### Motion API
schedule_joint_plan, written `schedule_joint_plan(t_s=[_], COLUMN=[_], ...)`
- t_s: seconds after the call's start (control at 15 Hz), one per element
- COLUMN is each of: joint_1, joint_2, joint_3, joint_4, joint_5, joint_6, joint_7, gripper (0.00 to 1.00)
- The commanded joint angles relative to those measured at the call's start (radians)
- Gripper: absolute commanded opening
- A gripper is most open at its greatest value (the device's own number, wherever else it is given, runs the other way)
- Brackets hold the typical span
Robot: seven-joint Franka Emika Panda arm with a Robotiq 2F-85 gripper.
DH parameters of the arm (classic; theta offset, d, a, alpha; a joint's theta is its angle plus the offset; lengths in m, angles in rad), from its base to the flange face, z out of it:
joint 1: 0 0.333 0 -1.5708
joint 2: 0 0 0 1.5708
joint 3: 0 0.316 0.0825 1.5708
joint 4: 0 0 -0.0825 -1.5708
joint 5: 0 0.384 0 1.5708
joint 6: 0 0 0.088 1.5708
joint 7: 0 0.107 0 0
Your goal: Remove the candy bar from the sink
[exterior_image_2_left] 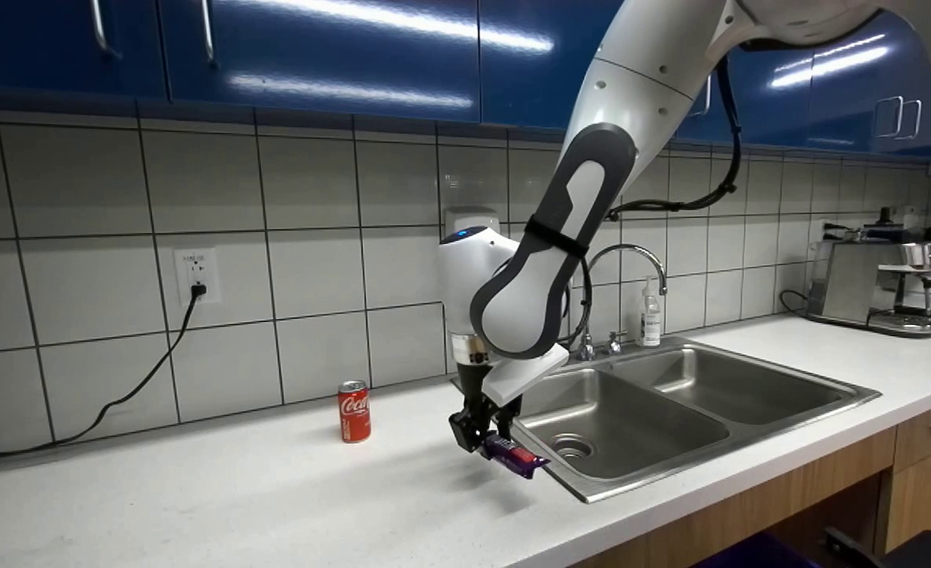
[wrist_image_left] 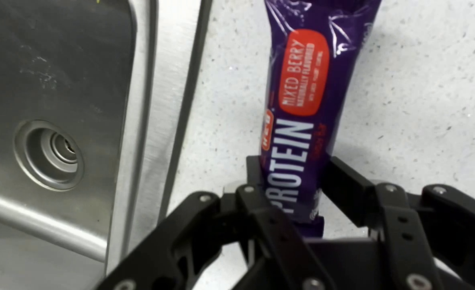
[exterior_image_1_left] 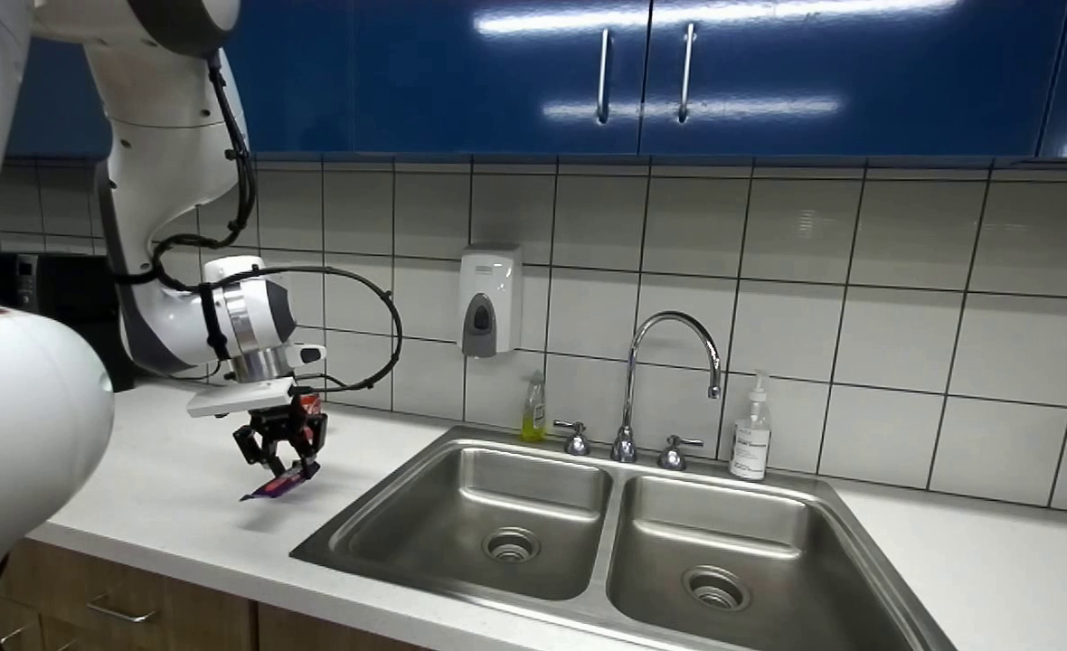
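Claw [wrist_image_left: 296, 173]: was clamped on the candy bar [wrist_image_left: 302, 80]
Sink edge [wrist_image_left: 169, 100]: ran nearby, counter [wrist_image_left: 225, 68] showed between
Room underneath: I saw a bit

the candy bar [wrist_image_left: 302, 141] has a glossy, crinkled, plastic-looking wrapper [wrist_image_left: 330, 20]. the gripper [wrist_image_left: 294, 173] is mostly matt, with shiny metal fasteners [wrist_image_left: 390, 187]. the sink [wrist_image_left: 173, 72] is metal, brushed at the edge, its 2 basins [exterior_image_1_left: 434, 542] smooth; the tap [exterior_image_1_left: 631, 380] is polished chrome. cupboard doors [exterior_image_1_left: 497, 81] look glossy, tiles [exterior_image_1_left: 696, 226] smooth and glazed, the counter [wrist_image_left: 233, 80] smooth, the drawers [exterior_image_1_left: 181, 583] wood-grained.
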Motion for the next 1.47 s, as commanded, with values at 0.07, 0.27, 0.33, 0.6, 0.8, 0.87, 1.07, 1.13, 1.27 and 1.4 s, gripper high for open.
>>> schedule_joint_plan(t_s=[0.07, 0.27, 0.33, 0.6, 0.8, 0.87, 1.07, 1.13, 1.27, 1.4], joint_1=[-0.002, 0.006, 0.007, 0.015, 0.011, 0.008, 0.004, 0.004, 0.001, -0.003], joint_2=[0.038, 0.075, 0.086, 0.117, 0.117, 0.112, 0.094, 0.087, 0.069, 0.052], joint_3=[0.025, 0.03, 0.031, 0.024, 0.016, 0.014, 0.007, 0.003, -0.003, -0.014], joint_4=[0.016, 0.033, 0.038, 0.061, 0.066, 0.063, 0.054, 0.05, 0.037, 0.025], joint_5=[0.016, 0.022, 0.027, 0.038, 0.044, 0.047, 0.059, 0.059, 0.067, 0.069], joint_6=[0.04, 0.062, 0.069, 0.069, 0.069, 0.07, 0.067, 0.061, 0.052, 0.051], joint_7=[-0.074, -0.094, -0.103, -0.121, -0.129, -0.133, -0.137, -0.136, -0.132, -0.127], gripper=[0.19, 0.19, 0.19, 0.69, 0.92, 0.98, 1.0, 1.0, 1.0, 1.0])
